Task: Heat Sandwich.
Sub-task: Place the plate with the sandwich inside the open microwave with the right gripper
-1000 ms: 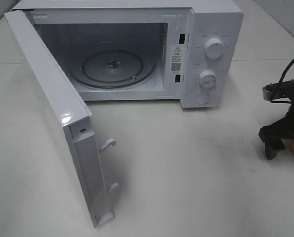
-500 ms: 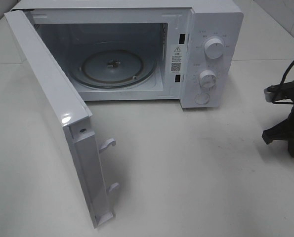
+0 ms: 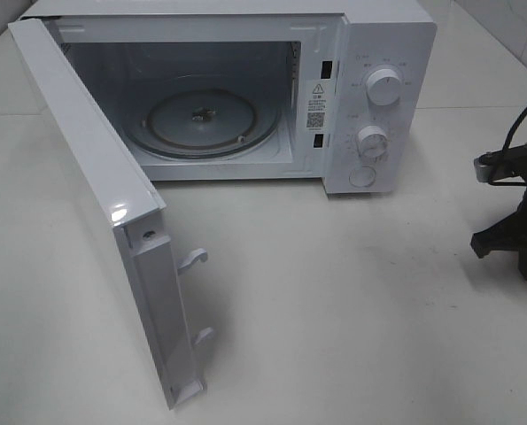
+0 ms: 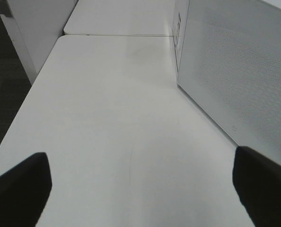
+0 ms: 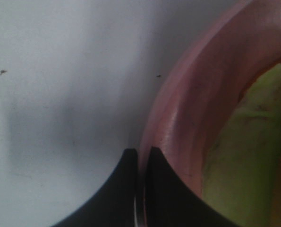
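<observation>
Right wrist view: tight pinch by right claw [image 5: 141, 187] on rim of pink plate [image 5: 187, 113], black tips w/ barely a sliver of gap, rim edge caught btwn them. On the plate, just inside the rim, sandwich [image 5: 249, 156], seen only as a blurred green-tan patch, too close for detail. White table [image 5: 55, 94] beside the plate, w/ a few dark specks. Exterior high view: that claw at far right edge of frame, low over the table, well apart from microwave [image 3: 378, 44]; plate nearly all cut off by frame edge. Microwave door [image 3: 86, 168] swung wide open toward the left, away from right claw's side; glass turntable [image 3: 201, 119] in view inside the cavity; two knobs [image 3: 384, 87] on front panel. Left wrist view: left claw [image 4: 140, 189] spread wide, gripping nothing, dark tips far apart above the table, near a white perforated panel [image 4: 239, 71] of the microwave; door or side wall, can't tell.
</observation>
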Motion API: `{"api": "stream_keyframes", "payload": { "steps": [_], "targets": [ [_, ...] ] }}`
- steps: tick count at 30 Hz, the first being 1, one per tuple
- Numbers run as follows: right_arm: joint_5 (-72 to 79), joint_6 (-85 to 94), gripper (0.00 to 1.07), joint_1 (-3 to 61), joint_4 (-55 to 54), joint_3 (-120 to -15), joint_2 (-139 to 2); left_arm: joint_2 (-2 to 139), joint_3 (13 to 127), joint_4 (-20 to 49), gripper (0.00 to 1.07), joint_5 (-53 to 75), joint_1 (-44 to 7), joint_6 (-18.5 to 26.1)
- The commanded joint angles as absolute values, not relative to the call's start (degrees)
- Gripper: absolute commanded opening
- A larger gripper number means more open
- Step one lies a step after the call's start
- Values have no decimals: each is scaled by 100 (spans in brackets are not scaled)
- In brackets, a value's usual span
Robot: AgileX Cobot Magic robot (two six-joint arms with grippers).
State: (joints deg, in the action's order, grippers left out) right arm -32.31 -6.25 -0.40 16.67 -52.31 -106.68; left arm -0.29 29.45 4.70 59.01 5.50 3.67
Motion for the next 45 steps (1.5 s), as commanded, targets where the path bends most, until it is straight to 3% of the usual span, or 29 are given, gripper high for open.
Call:
{"api": "stream_keyframes", "payload": {
  "steps": [1,28,45],
  "targets": [
    [-3443,-900,0,-52,1782,-5231,-10674,-178,2945,510,98,5838,550,378],
    [-4366,-1639,0,1020,2636,-5231,-10313,-178,2945,510,98,5838,550,378],
    [-4744,-1707,1,1146,2464,-4687,-9333,-178,2945,510,98,5838,550,378]
  ]
}}
